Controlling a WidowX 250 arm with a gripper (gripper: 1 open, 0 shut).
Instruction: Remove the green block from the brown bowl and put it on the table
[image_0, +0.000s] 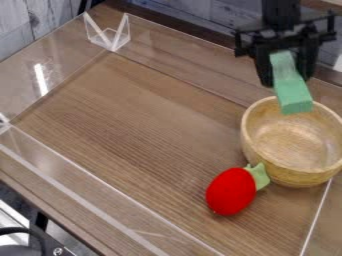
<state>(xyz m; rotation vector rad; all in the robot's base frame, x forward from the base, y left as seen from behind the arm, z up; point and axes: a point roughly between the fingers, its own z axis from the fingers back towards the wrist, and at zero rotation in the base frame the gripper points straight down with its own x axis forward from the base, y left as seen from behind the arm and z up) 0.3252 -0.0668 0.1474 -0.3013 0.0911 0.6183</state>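
My gripper (283, 52) hangs above the brown bowl's (266, 158) far rim, shut on the green block (291, 87). The mint-green block dangles tilted from the black fingers (249, 46), its lower end just above the bowl's back edge. The bowl sits at the right side of the table (147, 120) and its pale inside holds nothing.
A red plush strawberry (233, 190) with a green leafy top lies against the bowl's front left. Low clear acrylic walls (104, 33) ring the tabletop, with a corner at the back left. The back wall stands close behind the bowl.
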